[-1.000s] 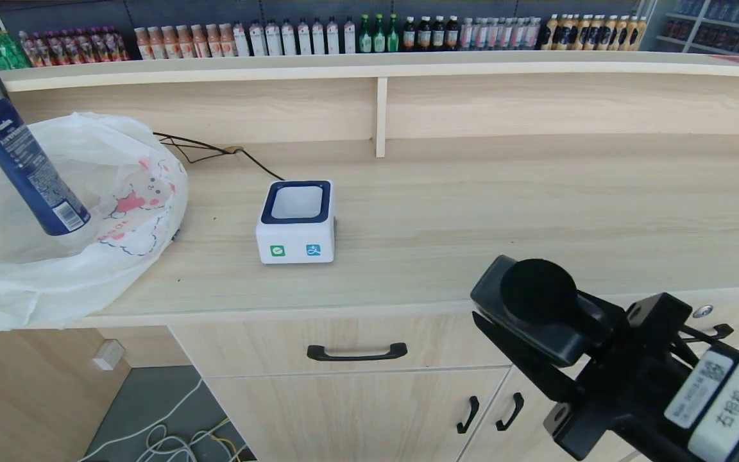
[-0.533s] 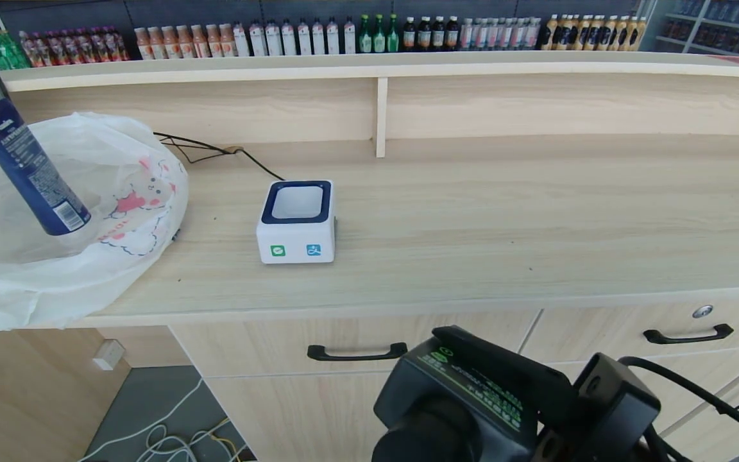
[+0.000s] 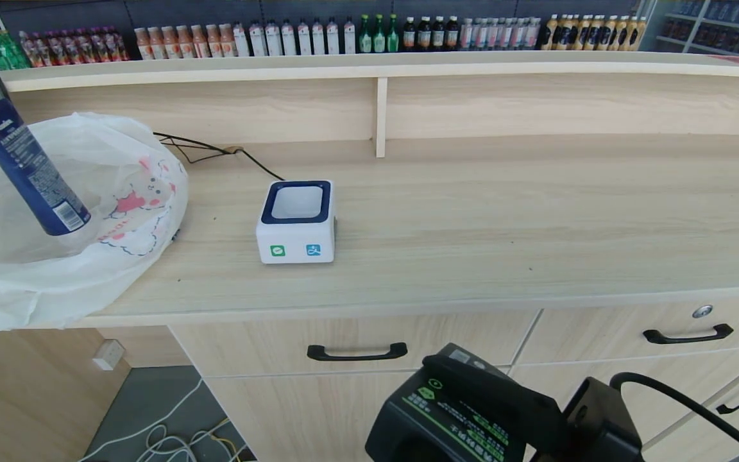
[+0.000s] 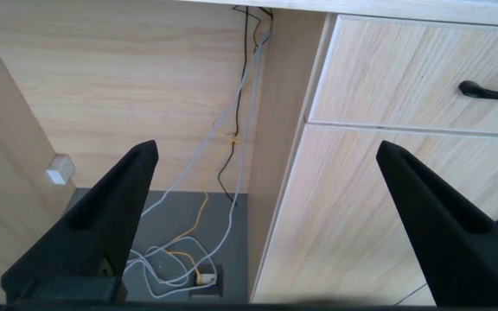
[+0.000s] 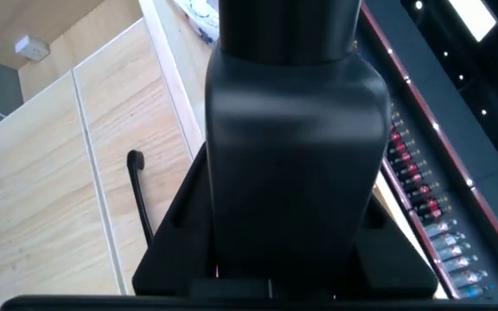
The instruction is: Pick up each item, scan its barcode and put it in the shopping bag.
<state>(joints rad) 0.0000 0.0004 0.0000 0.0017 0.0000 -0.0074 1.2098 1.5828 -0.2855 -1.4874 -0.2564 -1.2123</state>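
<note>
No wording legible anywhere. Green icon (image 3: 278, 251) and blue icon (image 3: 314, 250) on front face of scanner (image 3: 296, 212), ahead and left of right arm (image 3: 536, 423). Green printed label (image 3: 456, 414) on black bottle in that arm's gripper, too small to read. White fine print and barcode (image 3: 69, 215) on blue tube (image 3: 23, 160), farther left, in shopping bag (image 3: 36, 282). Pink-and-white cartoon sheep print (image 3: 135, 192) on bag's side.

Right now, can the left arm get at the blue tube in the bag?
Probably not directly: the left gripper hangs open below the countertop, facing the cabinet, while the blue tube leans in the shopping bag on top.
</note>
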